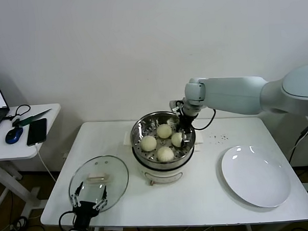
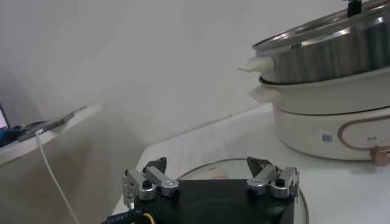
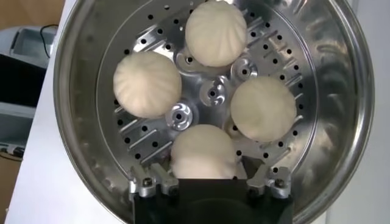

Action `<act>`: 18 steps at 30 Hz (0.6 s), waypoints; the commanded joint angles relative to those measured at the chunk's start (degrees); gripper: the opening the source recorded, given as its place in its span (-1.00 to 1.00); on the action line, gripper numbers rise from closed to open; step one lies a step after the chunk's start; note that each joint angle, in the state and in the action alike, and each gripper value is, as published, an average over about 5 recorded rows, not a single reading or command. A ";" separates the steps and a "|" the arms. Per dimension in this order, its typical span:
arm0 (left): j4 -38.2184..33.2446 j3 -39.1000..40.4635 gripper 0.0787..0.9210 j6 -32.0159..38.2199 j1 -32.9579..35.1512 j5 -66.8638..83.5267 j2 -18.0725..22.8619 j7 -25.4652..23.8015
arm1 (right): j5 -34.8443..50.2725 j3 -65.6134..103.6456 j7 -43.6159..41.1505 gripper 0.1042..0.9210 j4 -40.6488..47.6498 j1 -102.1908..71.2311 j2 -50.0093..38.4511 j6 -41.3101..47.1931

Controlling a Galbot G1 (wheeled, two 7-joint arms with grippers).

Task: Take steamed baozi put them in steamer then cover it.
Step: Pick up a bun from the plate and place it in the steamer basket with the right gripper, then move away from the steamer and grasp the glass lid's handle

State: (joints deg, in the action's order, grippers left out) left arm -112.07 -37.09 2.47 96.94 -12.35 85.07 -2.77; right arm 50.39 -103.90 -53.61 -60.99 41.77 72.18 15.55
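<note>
White bench (image 1: 198,195): all four baozi (image 3: 203,153) are sitting in the steamer (image 1: 139,134). Right gripper (image 3: 210,182) is spread open around one. Left gripper (image 2: 210,179), open, is hovering over the cover (image 1: 115,171), still off.

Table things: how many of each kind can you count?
Baozi: 4
Steamer: 1
Glass lid: 1
White plate: 1
Total: 7
</note>
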 commanded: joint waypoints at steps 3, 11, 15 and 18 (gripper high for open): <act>0.09 0.00 0.77 -0.07 -0.09 -0.01 -0.06 0.02 | -1.07 0.79 -1.50 0.76 -1.15 0.94 -1.58 0.24; -0.12 -0.04 0.77 -0.17 -0.41 -0.11 0.06 0.03 | 0.51 4.10 -2.47 0.76 -3.16 4.94 -9.21 -2.89; -0.04 -0.10 0.77 -0.27 -1.03 -0.19 0.61 0.03 | 3.66 5.51 5.41 0.76 -6.85 6.17 -15.74 -8.11; -0.07 -0.08 0.77 -0.38 -1.32 -0.30 0.64 0.00 | 4.98 7.83 14.92 0.76 -9.93 5.18 -21.80 -13.90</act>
State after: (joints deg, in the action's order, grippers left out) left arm -112.08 -37.19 2.20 95.98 -12.57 85.35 -2.74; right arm 51.95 -99.85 -52.01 -65.31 45.73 62.85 10.99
